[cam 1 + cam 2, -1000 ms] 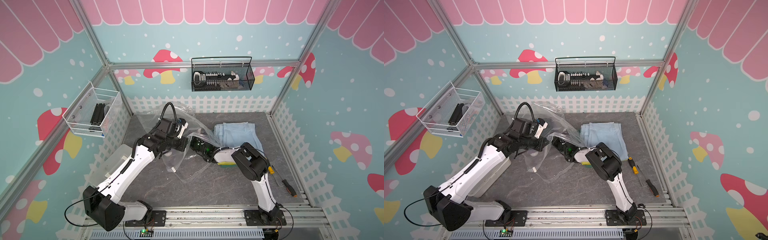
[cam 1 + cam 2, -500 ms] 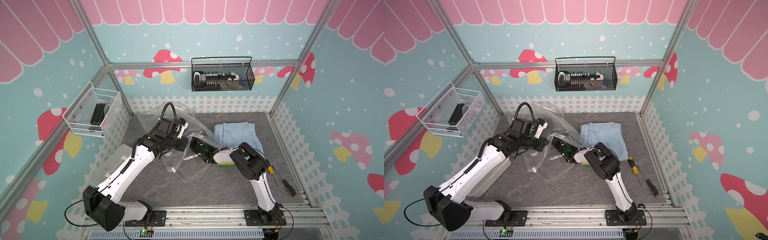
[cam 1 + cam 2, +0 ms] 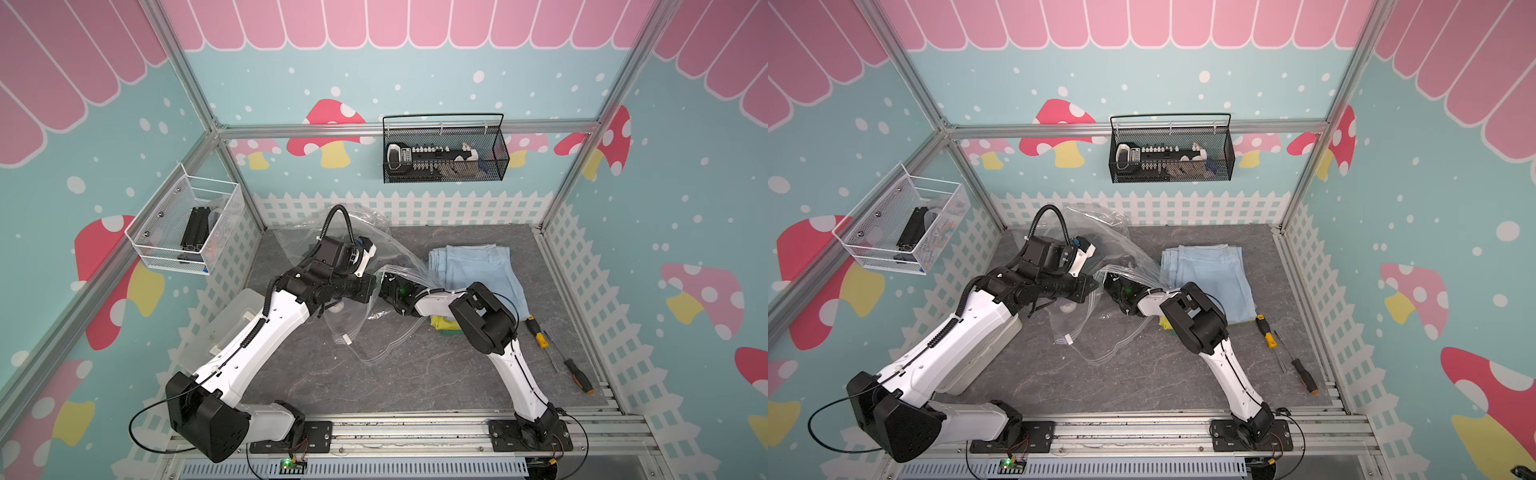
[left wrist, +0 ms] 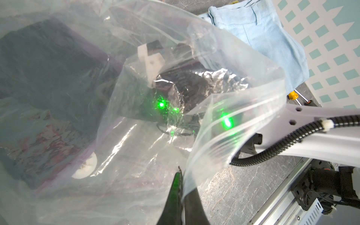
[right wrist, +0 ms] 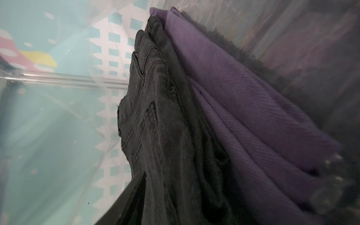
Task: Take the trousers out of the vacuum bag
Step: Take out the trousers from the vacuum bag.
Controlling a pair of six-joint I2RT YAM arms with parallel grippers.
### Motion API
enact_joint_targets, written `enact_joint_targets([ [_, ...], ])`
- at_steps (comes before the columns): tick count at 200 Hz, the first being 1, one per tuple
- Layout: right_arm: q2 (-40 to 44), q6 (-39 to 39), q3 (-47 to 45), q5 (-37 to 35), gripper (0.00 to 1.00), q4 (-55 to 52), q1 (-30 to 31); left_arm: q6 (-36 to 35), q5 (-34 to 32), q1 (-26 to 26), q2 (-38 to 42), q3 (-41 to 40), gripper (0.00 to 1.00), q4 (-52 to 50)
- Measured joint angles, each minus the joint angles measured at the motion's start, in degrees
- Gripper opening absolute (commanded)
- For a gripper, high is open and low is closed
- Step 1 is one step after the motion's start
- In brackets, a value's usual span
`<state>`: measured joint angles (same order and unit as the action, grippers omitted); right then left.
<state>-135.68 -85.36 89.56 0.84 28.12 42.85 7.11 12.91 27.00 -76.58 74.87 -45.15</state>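
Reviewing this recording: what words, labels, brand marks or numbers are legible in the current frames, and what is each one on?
No text can be read in any view.
Small white mark on the left arm: too small to read.
White markings on the device in the black wire basket: too small to read.
Faint print by the base rail, left wrist view: blurred, unreadable.

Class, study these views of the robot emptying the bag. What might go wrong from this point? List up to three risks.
1. The left gripper pinches only the thin rim of the vacuum bag; a hard pull might slip it free and close the mouth.
2. The dark trousers and purple trousers lie pressed together at the right gripper inside the bag, so both may drag out together or snag.
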Motion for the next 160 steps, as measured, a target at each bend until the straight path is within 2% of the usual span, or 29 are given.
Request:
enact_joint_targets([
  [40,-3.9,1.2,6.6,0.4,0.15,-2.4,-0.2,0.0,0.2,0.0,0.0,0.0,0.0,0.0],
  [52,-4.6,1.8,8.0,1.1,0.09,-2.9,-0.4,0.0,0.2,0.0,0.0,0.0,0.0,0.0],
  [82,-5.2,2.1,9.9,2.5,0.03,-2.3,-0.6,0.0,0.2,0.0,0.0,0.0,0.0,0.0],
  [160,-5.2,3.1,12.5,9.0,0.0,7.1,-1.0,0.0,0.2,-0.4,0.0,0.0,0.0,0.0],
])
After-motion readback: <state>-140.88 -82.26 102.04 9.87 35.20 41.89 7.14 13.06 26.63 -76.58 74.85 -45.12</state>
